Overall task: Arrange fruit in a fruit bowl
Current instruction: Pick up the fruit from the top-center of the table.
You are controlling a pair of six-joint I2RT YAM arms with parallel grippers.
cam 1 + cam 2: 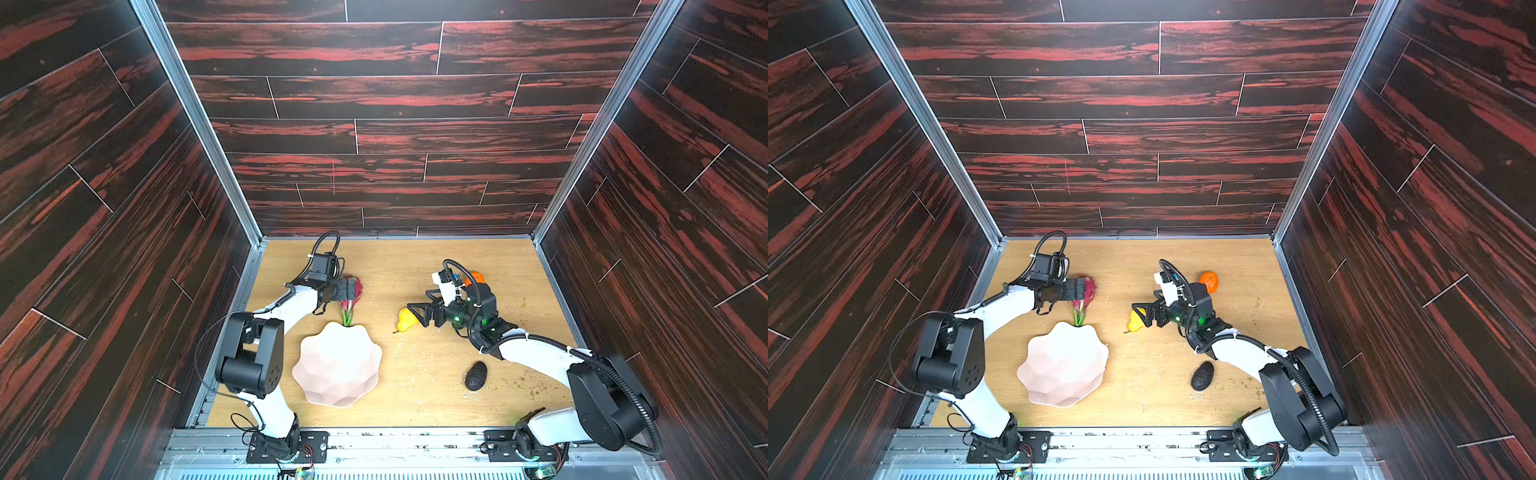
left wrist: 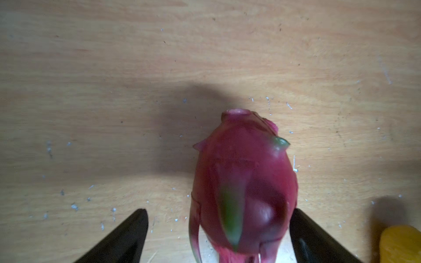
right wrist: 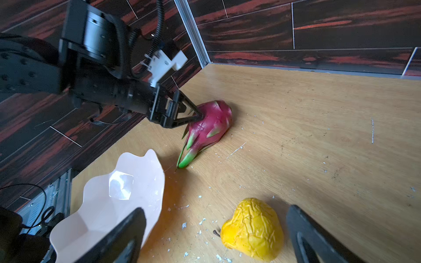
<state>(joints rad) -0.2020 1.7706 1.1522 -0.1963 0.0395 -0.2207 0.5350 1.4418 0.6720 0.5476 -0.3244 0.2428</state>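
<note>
Wide pale-pink bowl (image 1: 308,347) with wavy rim, upright, holding no fruit; magenta dragon fruit (image 3: 211,123) on its side just beyond the far rim, green tips nearly touching it; wrinkled yellow pear (image 3: 252,230) lying to the right; orange (image 1: 1209,281) farther back right; dark bumpy avocado (image 1: 476,376) front right.

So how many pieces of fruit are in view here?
4, all on the table, none in the bowl: dragon fruit just behind the bowl, pear to its right, orange farther back right, avocado front right. Another may be hidden from view.
</note>
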